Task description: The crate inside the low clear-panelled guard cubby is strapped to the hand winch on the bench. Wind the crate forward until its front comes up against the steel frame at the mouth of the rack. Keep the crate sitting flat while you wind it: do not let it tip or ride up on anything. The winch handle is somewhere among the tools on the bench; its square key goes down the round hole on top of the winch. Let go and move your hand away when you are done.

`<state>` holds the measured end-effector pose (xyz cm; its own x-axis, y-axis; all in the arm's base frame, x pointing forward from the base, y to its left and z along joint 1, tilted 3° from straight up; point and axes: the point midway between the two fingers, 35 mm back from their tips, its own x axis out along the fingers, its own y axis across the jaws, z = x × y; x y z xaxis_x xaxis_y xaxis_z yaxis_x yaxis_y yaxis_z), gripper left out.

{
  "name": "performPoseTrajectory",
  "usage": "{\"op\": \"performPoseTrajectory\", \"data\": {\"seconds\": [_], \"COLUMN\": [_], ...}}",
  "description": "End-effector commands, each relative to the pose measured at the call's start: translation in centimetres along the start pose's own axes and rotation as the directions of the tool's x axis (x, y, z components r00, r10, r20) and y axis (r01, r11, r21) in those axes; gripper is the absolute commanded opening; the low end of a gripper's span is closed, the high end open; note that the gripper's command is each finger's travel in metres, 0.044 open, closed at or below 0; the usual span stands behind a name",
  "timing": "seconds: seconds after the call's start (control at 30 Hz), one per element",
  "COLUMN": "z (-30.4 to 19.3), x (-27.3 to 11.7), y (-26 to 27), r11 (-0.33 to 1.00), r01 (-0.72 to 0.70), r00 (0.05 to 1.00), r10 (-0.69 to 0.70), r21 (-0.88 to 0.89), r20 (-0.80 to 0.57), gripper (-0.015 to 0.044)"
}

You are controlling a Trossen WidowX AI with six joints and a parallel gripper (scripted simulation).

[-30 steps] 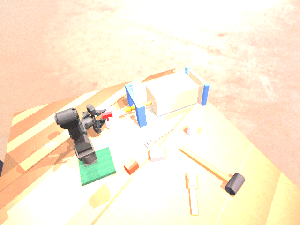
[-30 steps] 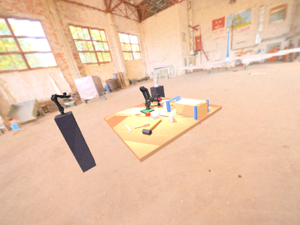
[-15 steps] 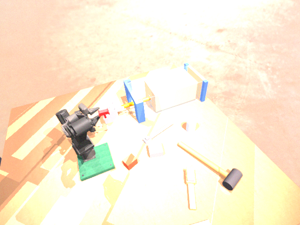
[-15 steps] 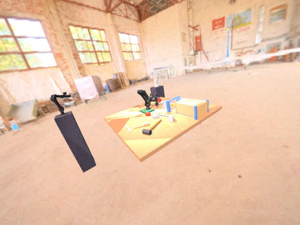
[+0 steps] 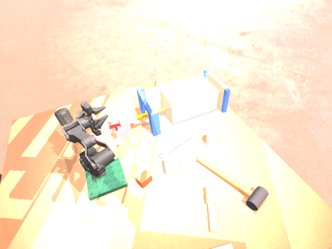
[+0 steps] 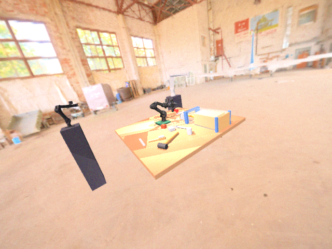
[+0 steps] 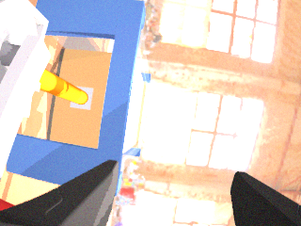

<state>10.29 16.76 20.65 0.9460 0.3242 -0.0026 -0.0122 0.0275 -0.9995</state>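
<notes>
The crate (image 5: 189, 104) (image 6: 205, 119) (image 7: 80, 127) sits flat in the clear-panelled cubby, with a gap between its front and the blue steel frame (image 5: 154, 123) (image 6: 186, 118) (image 7: 120, 94). A yellow rod (image 5: 141, 115) (image 7: 61, 88) runs from the crate's front through the frame to the pale winch (image 5: 125, 127) (image 6: 182, 115). The winch handle's red grip (image 5: 114, 124) (image 6: 176, 110) (image 7: 6, 205) stands at the winch's top, on the arm's side. My gripper (image 5: 107, 111) (image 7: 176, 177) is partly open and empty, beside and clear of the grip. The key and round hole cannot be made out.
A red block (image 5: 143, 180) (image 6: 163, 126) lies by the green base plate (image 5: 118, 177). A pale block (image 5: 171, 166), a thin tool (image 5: 175, 148), a white cylinder (image 5: 211, 140) (image 6: 189, 130), a mallet (image 5: 257, 198) (image 6: 162, 146) and a pale long tool (image 5: 211, 217) are farther along the bench.
</notes>
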Motion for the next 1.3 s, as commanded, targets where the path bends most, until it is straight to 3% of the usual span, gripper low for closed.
{"op": "performPoseTrajectory", "data": {"seconds": [0.0, 0.67, 0.77, 0.93, 1.03, 1.13, 1.27], "z": [-0.8, -0.6, 0.4, 2.9, 3.3, 2.9, 1.6], "x": [0.0, 0.0, 0.9, 4.1, 5.9, 7.1, 7.8], "y": [-2.3, -2.0, -2.5, -2.3, -1.3, -0.1, 1.3], "r11": [1.0, 1.0, 0.999, 0.968, 0.903, 0.788, 0.546], "r01": [-0.002, 0.0, -0.033, -0.247, -0.427, -0.615, -0.809], "r00": [1.0, 1.0, 0.999, 0.967, 0.903, 0.788, 0.549], "r10": [0.002, 0.0, 0.034, 0.25, 0.428, 0.616, 0.834], "r21": [0.001, 0.007, -0.013, -0.054, -0.035, 0.033, 0.217], "r20": [0.004, -0.001, 0.024, 0.057, 0.036, -0.005, -0.053], "gripper": [0.024, 0.024, 0.0319, 0.044, 0.044, 0.044, 0.044]}}
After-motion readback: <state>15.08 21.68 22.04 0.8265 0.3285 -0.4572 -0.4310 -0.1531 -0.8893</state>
